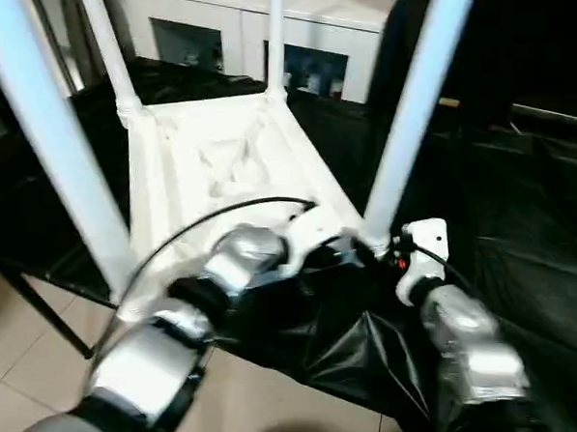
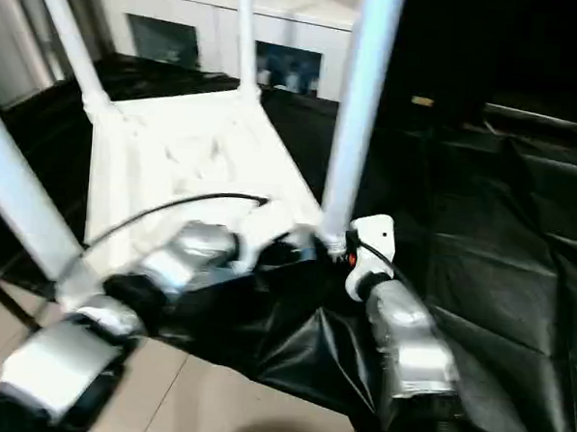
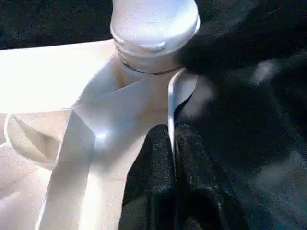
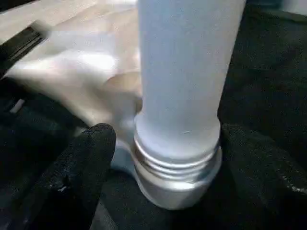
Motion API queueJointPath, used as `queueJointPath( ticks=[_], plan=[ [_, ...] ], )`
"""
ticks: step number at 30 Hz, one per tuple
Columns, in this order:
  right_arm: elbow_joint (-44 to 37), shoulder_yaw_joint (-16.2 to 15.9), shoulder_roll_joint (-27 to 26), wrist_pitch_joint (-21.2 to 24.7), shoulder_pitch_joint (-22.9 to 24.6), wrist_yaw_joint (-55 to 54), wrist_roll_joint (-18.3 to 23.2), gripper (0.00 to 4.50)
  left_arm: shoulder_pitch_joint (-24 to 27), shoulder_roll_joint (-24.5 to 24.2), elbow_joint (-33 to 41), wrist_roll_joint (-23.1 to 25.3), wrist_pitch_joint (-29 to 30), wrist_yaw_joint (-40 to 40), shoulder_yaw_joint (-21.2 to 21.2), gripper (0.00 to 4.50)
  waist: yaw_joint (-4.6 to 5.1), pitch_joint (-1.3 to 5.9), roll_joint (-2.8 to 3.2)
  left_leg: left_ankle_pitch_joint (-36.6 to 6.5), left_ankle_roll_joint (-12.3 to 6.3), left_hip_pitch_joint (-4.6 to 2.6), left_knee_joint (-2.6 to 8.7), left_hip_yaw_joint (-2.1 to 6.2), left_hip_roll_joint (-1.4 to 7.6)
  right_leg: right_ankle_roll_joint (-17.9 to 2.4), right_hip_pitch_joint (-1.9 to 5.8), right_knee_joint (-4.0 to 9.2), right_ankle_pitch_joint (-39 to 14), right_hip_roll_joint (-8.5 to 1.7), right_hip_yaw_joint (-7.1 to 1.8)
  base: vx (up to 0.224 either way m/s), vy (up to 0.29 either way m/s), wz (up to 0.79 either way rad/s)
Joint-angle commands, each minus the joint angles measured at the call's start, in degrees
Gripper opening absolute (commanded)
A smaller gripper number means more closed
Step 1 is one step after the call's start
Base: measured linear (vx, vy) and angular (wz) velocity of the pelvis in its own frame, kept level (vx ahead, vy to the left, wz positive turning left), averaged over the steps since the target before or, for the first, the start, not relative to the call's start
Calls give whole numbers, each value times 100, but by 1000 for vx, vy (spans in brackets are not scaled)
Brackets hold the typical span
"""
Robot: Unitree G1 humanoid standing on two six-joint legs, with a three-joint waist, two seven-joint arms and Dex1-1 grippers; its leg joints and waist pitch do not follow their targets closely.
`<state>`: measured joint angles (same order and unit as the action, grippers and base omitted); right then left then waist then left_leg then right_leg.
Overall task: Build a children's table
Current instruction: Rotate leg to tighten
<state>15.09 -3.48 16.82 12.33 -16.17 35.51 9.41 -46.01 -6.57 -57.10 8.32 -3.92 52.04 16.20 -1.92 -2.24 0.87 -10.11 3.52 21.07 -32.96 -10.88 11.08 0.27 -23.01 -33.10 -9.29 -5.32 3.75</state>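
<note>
The children's table (image 1: 223, 164) lies upside down on black cloth, its ribbed white underside facing up. Its legs stand upright in the corner sockets, the near right leg (image 1: 410, 116) closest to both grippers. My left gripper (image 3: 172, 139) is shut on the thin white rim of the tabletop, just beside that leg's socket (image 3: 153, 28). Around the threaded base of the same leg (image 4: 180, 86) sits my right gripper (image 4: 177, 139), open, with a black finger (image 4: 86, 158) on either side and a gap to the tube.
The black-draped table (image 1: 521, 218) extends to the right and ends at its front edge just below my forearms. Beyond that edge is tiled floor (image 1: 11, 337). A white cabinet with glass doors (image 1: 231, 29) stands behind. The near left leg (image 1: 51, 136) rises close to my left arm.
</note>
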Motion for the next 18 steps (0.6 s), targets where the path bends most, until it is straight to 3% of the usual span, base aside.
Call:
queueJointPath(
  ticks=[1, 2, 5, 6, 7, 8, 9, 11, 12, 15, 18],
  plan=[
    [-165, -311, 106, -17, 23, 599, 53, 378, 215, -77, 206, -196, -215, 491, 11, 0, -46, 323, -120, -1434, -563, -22, 346, 68, 161, -1030, 276, 464, -2020, -297, -183, 0, 0, 0],
    [-137, -358, 197, -63, 26, 761, 28, 378, 293, -155, 314, -255, -269, 705, 24, 0, -43, 331, -158, -1335, -557, -3, 345, 70, 169, -1086, 286, 436, -1887, -297, -189, 0, 0, 0],
    [-91, -373, 281, -101, 19, 968, 61, 378, 422, -289, 527, -350, -213, 1041, 52, 0, -42, 315, -120, -1375, -537, -23, 356, 62, 187, -1181, 255, 422, -1864, -294, -194, 0, 0, 0],
    [-102, -406, 356, -88, 17, 1178, 134, 378, 580, -459, 795, -422, -203, 1353, 108, 0, -51, 328, -173, -1404, -516, -43, 354, 64, 204, -1206, 256, 412, -1847, -307, -198, 0, 0, 0],
    [-112, -432, 385, -92, 20, 1251, 147, 378, 638, -518, 888, -442, -204, 1447, 126, 0, -52, 312, -157, -1403, -518, -27, 365, 68, 208, -1215, 256, 400, -1848, -304, -200, 0, 0, 0],
    [-112, -432, 385, -92, 20, 1251, 147, 378, 638, -518, 888, -442, -204, 1447, 126, 0, -54, 320, -132, -1378, -514, -32, 366, 65, 211, -1218, 252, 396, -1799, -302, -204, 0, 0, 0],
    [-123, -492, 434, -95, 26, 1429, 191, 378, 746, -606, 1049, -476, -216, 1589, 110, 0, -51, 322, -165, -1365, -516, -36, 362, 59, 214, -1227, 247, 391, -1750, -300, -206, 0, 0, 0],
    [-68, -508, 430, -156, 17, 1535, 204, 378, 862, -694, 1231, -512, -163, 1729, 92, 0, -65, 319, -143, -1339, -512, -37, 365, 60, 223, -1251, 249, 371, -1674, -311, -212, 0, 0, 0],
    [-38, -536, 426, -183, 3, 1567, 182, 378, 882, -715, 1249, -509, -154, 1742, 85, 0, -65, 313, -175, -1313, -511, -21, 364, 55, 213, -1235, 249, 363, -1689, -306, -212, 0, 0, 0],
    [11, -575, 401, -228, -17, 1653, 171, 378, 915, -741, 1285, -498, -141, 1737, 72, 0, -79, 312, -173, -1278, -493, -33, 361, 48, 210, -1216, 245, 366, -1692, -309, -220, 0, 0, 0],
    [49, -575, 374, -243, -35, 1735, 208, 345, 964, -768, 1408, -513, -60, 1750, 64, 0, -92, 311, -178, -1263, -479, -37, 360, 45, 210, -1190, 242, 365, -1735, -313, -222, 0, 0, 0]
  ],
)
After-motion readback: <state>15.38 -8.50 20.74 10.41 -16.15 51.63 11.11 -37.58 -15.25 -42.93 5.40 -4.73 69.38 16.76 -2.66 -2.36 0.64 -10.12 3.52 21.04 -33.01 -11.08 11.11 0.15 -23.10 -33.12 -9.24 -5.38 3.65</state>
